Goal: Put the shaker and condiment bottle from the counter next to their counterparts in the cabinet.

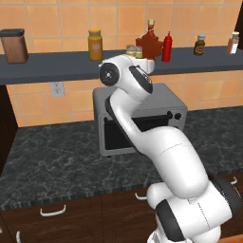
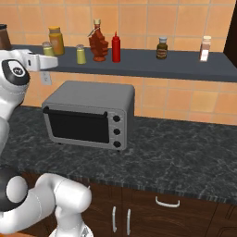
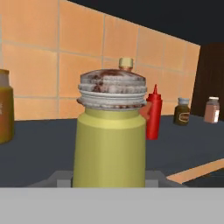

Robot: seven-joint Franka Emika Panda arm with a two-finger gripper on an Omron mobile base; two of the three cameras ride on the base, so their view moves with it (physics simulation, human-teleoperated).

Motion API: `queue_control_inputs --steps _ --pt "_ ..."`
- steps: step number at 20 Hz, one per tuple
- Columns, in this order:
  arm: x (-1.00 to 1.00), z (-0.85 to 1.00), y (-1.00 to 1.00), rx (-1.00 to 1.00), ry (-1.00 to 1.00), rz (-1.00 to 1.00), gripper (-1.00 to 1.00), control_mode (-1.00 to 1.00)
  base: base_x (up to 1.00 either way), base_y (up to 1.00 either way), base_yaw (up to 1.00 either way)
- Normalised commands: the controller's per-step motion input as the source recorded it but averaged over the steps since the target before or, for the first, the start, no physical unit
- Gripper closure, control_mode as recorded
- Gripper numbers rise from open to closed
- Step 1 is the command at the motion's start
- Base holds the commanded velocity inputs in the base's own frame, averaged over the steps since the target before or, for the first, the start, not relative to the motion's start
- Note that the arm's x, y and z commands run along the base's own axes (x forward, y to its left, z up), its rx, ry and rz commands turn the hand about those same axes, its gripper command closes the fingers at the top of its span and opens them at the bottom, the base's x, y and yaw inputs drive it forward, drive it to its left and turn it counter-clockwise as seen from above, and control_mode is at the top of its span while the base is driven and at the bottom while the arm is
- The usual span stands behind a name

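A yellow-green shaker (image 3: 109, 144) with a silvery cap stands close up in the hand view, and my gripper (image 3: 109, 180) is shut on its base. This shaker (image 2: 81, 54) is at the cabinet shelf (image 2: 148, 64), left of the red maple-leaf bottle (image 2: 98, 45). The matching shaker (image 2: 47, 48) stands further right, beside that bottle. The red condiment bottle (image 2: 115, 47) stands upright on the shelf, right of the maple-leaf bottle. From the left base view the two shakers (image 1: 135, 51) sit side by side above my hand.
An orange-yellow jar (image 2: 56, 40) stands at the shelf's left, with a dark brown bottle (image 2: 162, 48) and a pale-capped reddish shaker (image 2: 204, 48) to the right. A brown canister (image 1: 14, 46) sits far left. A grey toaster oven (image 2: 88, 113) stands on the dark counter below.
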Motion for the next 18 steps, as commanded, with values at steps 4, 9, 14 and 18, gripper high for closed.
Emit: queue_control_inputs --steps 4,9,14,18 --pt "0.31 0.00 0.00 0.00 0.00 -0.14 1.00 -1.00 0.00 0.00 0.00" --pt "0.35 -0.01 0.00 0.00 0.00 -0.11 1.00 -1.00 0.00 0.00 0.00" --pt "0.18 -0.05 0.00 0.00 0.00 -0.04 1.00 -1.00 0.00 0.00 0.00" --pt "0.30 -0.06 -0.01 0.00 0.00 -0.04 1.00 -1.00 0.00 0.00 0.00"
